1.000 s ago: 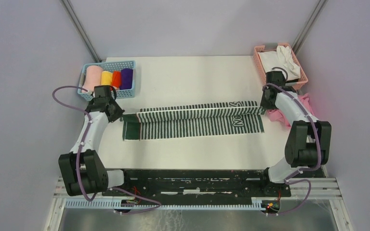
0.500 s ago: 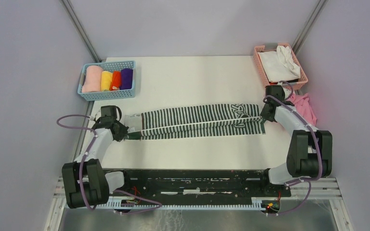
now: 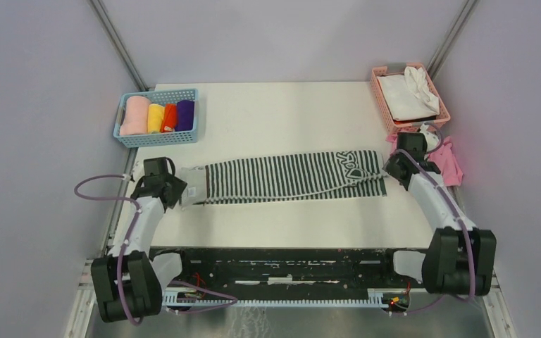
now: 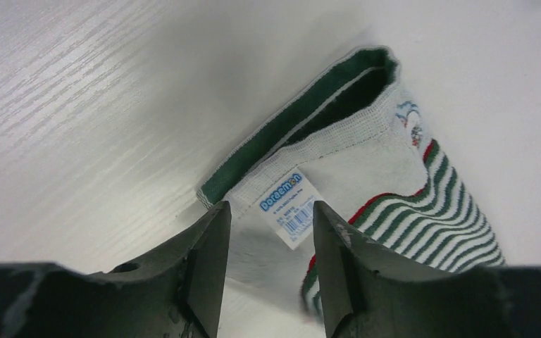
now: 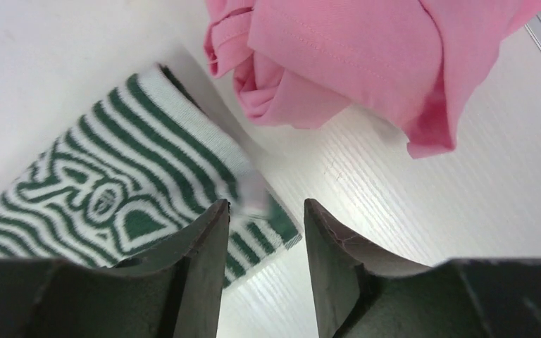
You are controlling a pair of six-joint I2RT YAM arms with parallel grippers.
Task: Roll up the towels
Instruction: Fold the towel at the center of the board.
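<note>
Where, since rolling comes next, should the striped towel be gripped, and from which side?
Probably the striped towel at its left short end, by the label, coming from the left. It lies flat as a long folded strip, and there the layers gape slightly, so a finger of the open left gripper could slip under.

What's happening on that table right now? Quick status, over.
Left gripper open, right gripper open, one at each end. Striped towel folded lengthwise, flat, unrolled. Pink cloth beside its right end.

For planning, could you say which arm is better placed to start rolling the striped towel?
Probably left: the left pincer, open, frames a corner of the towel; a pink cloth crowds the right pincer.
</note>
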